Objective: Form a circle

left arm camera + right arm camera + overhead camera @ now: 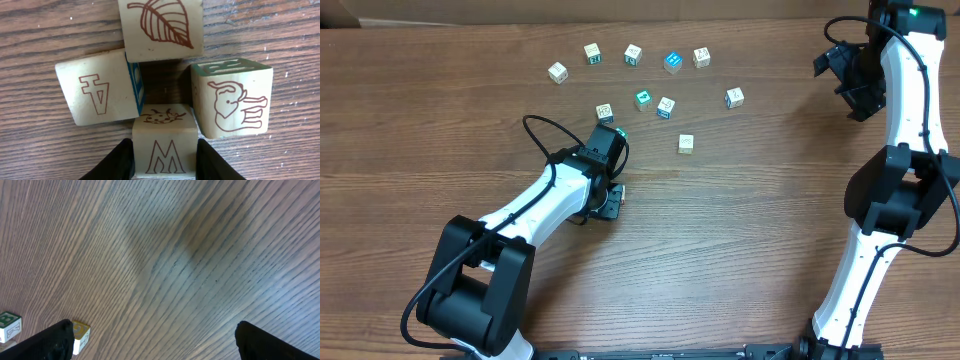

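Left gripper (165, 167) clamped on the M cube (164, 152), near edge of the circle (160, 116); leaf cube (161, 27) straight ahead, elephant cube (232, 100) ahead-right. Right gripper (150, 340) wide open.

Bright even light, soft shadows, mild glare

Your white-and-black left arm (545, 195) stretches forward and low, wrist tipped downward. Its black two-finger left gripper (164, 146) presses both sides of a pale wooden cube printed with an M (165, 159). Your right arm (903, 75) stretches far forward at far right, with the right gripper (160, 342) spread wide, holding nothing.
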`<action>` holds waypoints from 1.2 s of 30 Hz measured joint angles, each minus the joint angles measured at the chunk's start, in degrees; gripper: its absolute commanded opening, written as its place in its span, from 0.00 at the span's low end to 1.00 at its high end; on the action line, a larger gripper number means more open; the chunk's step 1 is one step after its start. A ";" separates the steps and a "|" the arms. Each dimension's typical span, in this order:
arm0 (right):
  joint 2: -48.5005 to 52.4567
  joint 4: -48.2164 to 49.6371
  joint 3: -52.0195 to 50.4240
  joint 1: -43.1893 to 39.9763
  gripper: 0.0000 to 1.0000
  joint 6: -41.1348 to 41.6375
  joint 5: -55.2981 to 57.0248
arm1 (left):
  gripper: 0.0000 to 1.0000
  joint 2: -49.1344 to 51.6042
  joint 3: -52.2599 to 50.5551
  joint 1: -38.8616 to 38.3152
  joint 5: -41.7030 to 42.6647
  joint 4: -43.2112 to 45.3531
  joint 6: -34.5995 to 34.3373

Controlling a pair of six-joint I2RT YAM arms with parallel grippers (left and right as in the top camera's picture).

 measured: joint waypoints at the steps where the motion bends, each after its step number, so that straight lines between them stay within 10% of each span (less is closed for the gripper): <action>1: -0.02 0.02 0.00 0.00 1.00 0.00 0.00 | 0.36 0.00 0.00 0.00 0.00 0.02 0.00; 29: -0.02 0.02 0.00 0.00 1.00 0.00 0.00 | 0.35 0.00 0.00 0.00 0.00 1.09 -4.59; 36: 0.00 0.04 0.00 0.00 1.00 0.00 0.02 | 0.56 0.00 0.00 0.00 0.02 1.05 -5.11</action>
